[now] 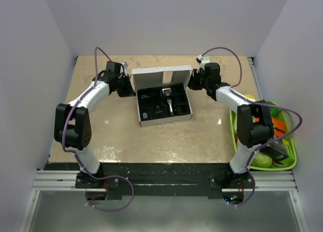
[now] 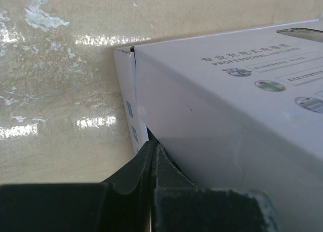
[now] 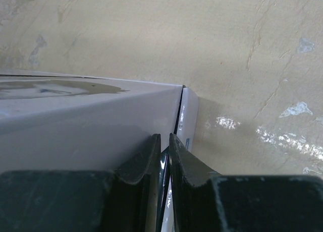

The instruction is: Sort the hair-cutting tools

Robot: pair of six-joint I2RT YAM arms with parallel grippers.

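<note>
A white cardboard box (image 1: 160, 76) lies open at the table's back middle, its lid folded back. Its black tray holds the black-and-silver hair clipper (image 1: 168, 100) and small black accessories (image 1: 149, 99). My left gripper (image 1: 127, 87) is at the box's left rear corner. In the left wrist view its fingers (image 2: 144, 159) are pressed together, their tips at the corner seam of the box (image 2: 222, 106). My right gripper (image 1: 194, 83) is at the right rear corner. In the right wrist view this gripper (image 3: 164, 138) is nearly closed over a thin white side flap (image 3: 187, 113) of the box.
A green basket (image 1: 291, 160) with colourful toy vegetables (image 1: 276, 125) stands at the table's right edge, beside my right arm. White walls enclose the table on the left, back and right. Bare beige tabletop (image 1: 166, 138) lies in front of the box.
</note>
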